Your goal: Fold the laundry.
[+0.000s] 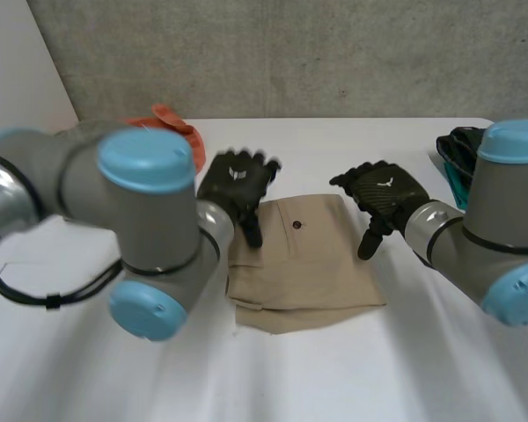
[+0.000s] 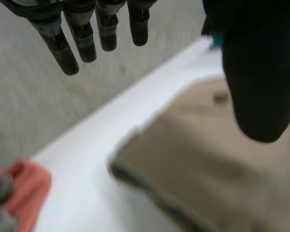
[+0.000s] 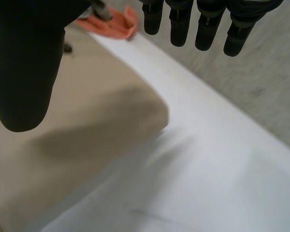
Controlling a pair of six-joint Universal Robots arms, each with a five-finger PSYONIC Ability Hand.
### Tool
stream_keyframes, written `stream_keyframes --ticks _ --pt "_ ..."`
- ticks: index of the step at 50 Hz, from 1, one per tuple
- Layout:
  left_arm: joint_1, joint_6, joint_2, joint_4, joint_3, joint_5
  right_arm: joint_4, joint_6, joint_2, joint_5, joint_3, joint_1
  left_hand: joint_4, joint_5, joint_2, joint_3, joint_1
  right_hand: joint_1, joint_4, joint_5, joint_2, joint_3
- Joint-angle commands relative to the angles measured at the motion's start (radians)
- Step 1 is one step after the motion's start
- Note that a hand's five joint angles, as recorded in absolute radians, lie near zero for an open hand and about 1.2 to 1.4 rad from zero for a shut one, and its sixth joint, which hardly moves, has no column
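Flat white table top (image 1: 422, 369) with a rounded far corner, rough speckled grey wall (image 1: 290, 53) rising right behind the table's far edge, smooth white panel (image 1: 18, 66) beyond the table's far left corner, soft even light across the table

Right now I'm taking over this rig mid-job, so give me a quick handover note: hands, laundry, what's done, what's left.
Left hand: open, holding nothing, over the far left edge of the tan garment.
Right hand: open, holding nothing, by its far right corner.
Done: the tan garment lies folded in the middle of the table; it looks finished.
Left: the orange cloth at the far left looks unfolded.
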Motion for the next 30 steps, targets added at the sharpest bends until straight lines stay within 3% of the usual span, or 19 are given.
stream_keyframes --ticks 1,6,11,23,30 --pt "0.032 -0.028 0.135 -0.001 0.035 0.238 -0.177 -0.004 -0.189 0.101 0.268 0.052 0.012 -0.013 0.008 0.001 0.021 -0.017 -0.037 -0.049 -0.034 -0.035" --pt "0.064 -0.085 0.167 -0.050 0.074 0.480 -0.297 -0.007 -0.196 0.101 0.450 0.109 0.027 0.002 0.023 0.016 0.036 -0.017 -0.037 -0.049 -0.034 -0.035" --pt "0.078 -0.095 0.162 -0.140 0.112 0.614 -0.443 -0.002 -0.174 0.102 0.544 0.164 0.027 0.002 0.023 0.016 0.036 -0.017 -0.037 -0.049 -0.034 -0.035" --pt "0.078 -0.095 0.139 -0.154 0.105 0.644 -0.677 -0.016 0.062 0.116 0.455 0.215 0.009 -0.016 0.005 -0.001 0.018 -0.017 -0.037 -0.049 -0.034 -0.035" --pt "0.080 -0.094 0.135 -0.153 0.105 0.634 -0.727 -0.038 0.153 0.128 0.352 0.215 0.009 -0.016 0.005 -0.001 0.018 0.013 -0.007 -0.019 -0.004 -0.005"
